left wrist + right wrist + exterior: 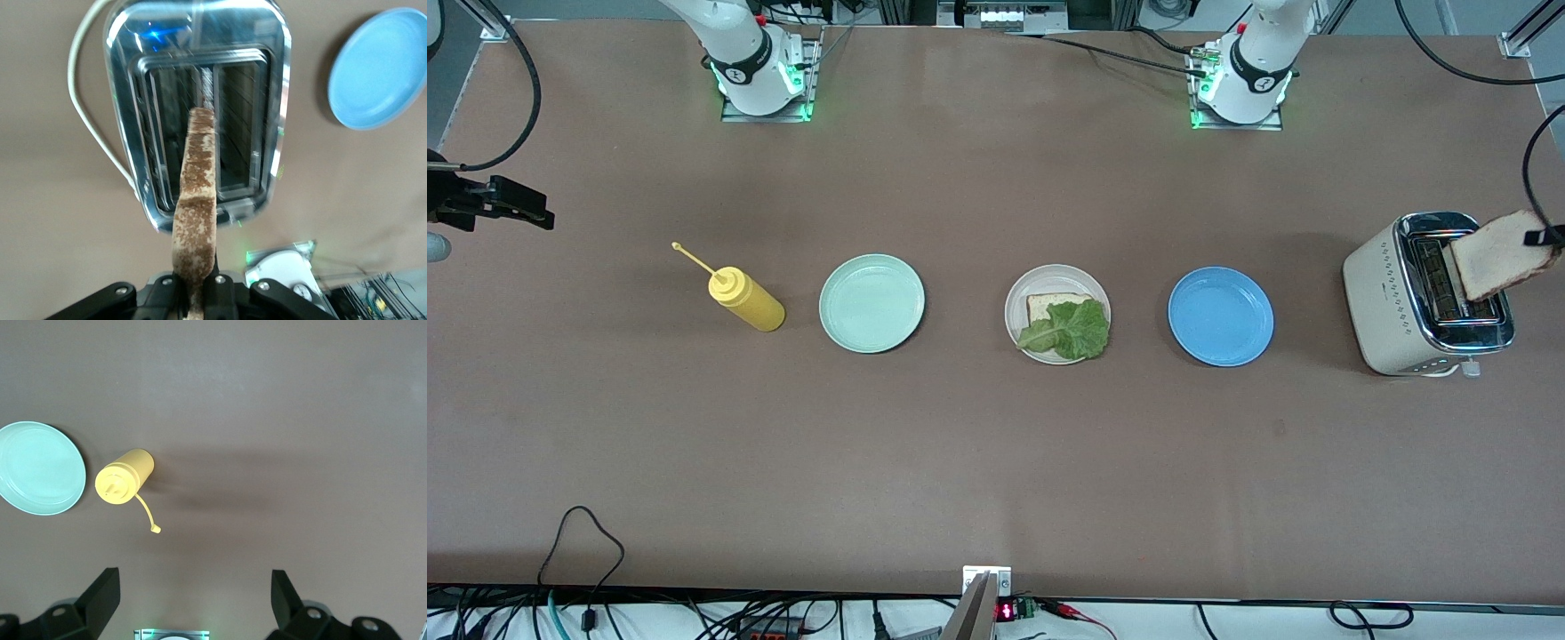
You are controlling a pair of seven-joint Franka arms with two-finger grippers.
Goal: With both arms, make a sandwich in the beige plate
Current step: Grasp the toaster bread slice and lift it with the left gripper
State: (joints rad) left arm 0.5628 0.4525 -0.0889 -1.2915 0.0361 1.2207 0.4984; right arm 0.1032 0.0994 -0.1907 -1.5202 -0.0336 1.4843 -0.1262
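Lettuce leaf point(1069, 331) covers a bread slice point(1055, 307) in the beige plate point(1016, 302), midway along the surface point(996, 462), between a mint-green plate point(871, 303) and a blue plate point(1220, 316). Near the left arm's end, the left gripper point(195, 288) pinches a toasted slice point(1498, 254) over the toaster point(1400, 302). The right gripper point(195, 595) waits, fingers spread, above bare surface beside the mustard bottle point(747, 300).

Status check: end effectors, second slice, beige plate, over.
Left end effector shut on bread slice, over toaster. Right end effector open, waiting beyond the bottle. Beige plate holds bread and lettuce. Nothing blocking.
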